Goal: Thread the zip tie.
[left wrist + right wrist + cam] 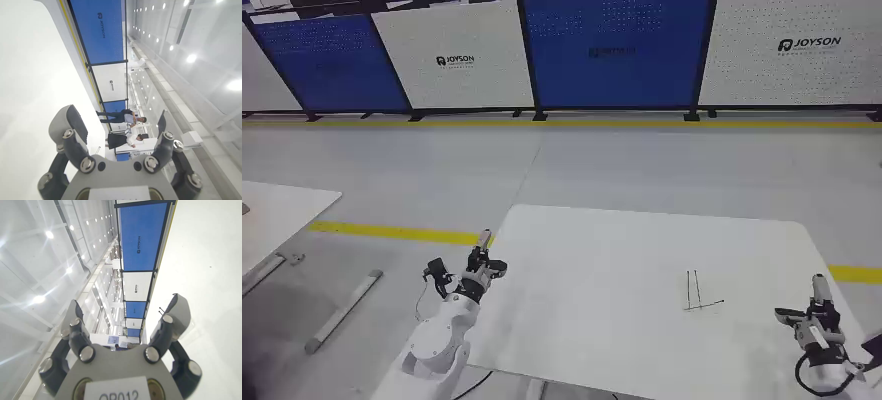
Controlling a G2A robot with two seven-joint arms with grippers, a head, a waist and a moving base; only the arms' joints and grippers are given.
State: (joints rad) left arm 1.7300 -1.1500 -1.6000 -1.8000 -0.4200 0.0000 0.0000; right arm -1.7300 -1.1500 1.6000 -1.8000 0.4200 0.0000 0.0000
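Overhead, the left pincer (483, 241) is at the left edge of the white worktop (622, 250), and its arm points away from the robot. The right pincer (818, 285) is at the right edge, nearer to the robot, and points the same way. The zip ties (694, 290) lie flat on the right half of the worktop, well apart from both pincers. Two thin dark strips lie side by side and a third lies across their near ends. They are too thin to make out more.

From the left wrist, the left pincer (119, 121) is wide open, with nothing between its fingers (75, 123). The zip ties (98, 149) are tiny dark lines far off on the worktop (28, 75).

From the right wrist, the right pincer (126, 309) is also open and empty. The zip ties (160, 310) lie beyond it on the worktop (208, 256), and one finger (177, 308) partly hides them.
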